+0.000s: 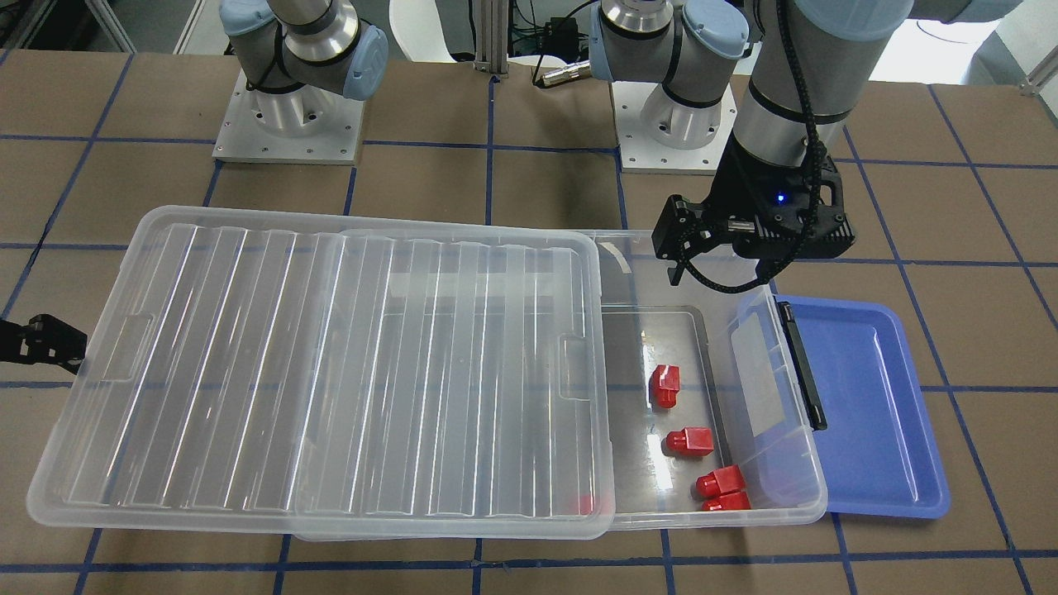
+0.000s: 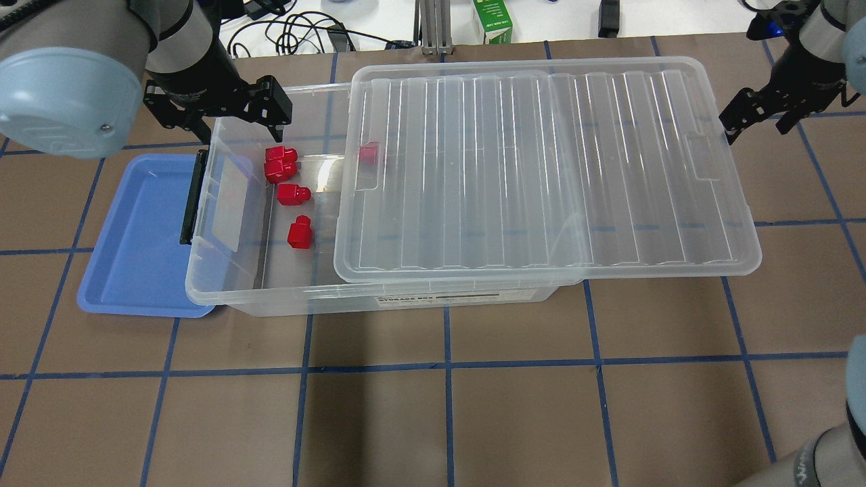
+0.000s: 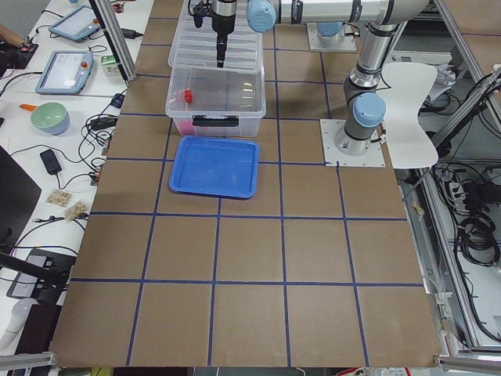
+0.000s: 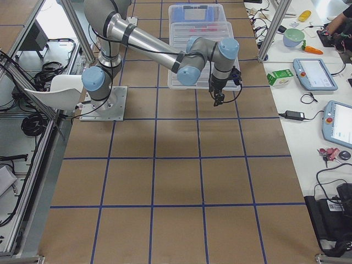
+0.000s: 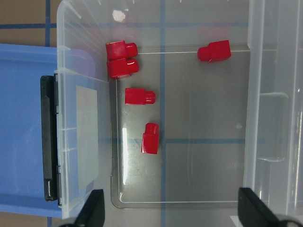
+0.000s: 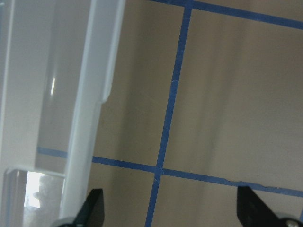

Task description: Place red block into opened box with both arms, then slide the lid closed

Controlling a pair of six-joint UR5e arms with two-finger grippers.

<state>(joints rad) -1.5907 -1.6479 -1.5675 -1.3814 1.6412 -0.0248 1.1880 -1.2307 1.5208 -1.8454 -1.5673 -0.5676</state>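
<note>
Several red blocks lie in the uncovered end of the clear box, and one more red block sits just under the lid's edge. The ribbed lid rests on the box, shifted toward my right, and overhangs that end. My left gripper hangs open and empty over the box's far rim, above the blocks. The left wrist view looks down between its fingertips. My right gripper is open and empty beside the lid's overhanging short end, touching it.
An empty blue tray lies against the box's black-bar end. A green carton and cables sit beyond the table's far edge. Bare brown table with blue tape lines stretches in front of the box.
</note>
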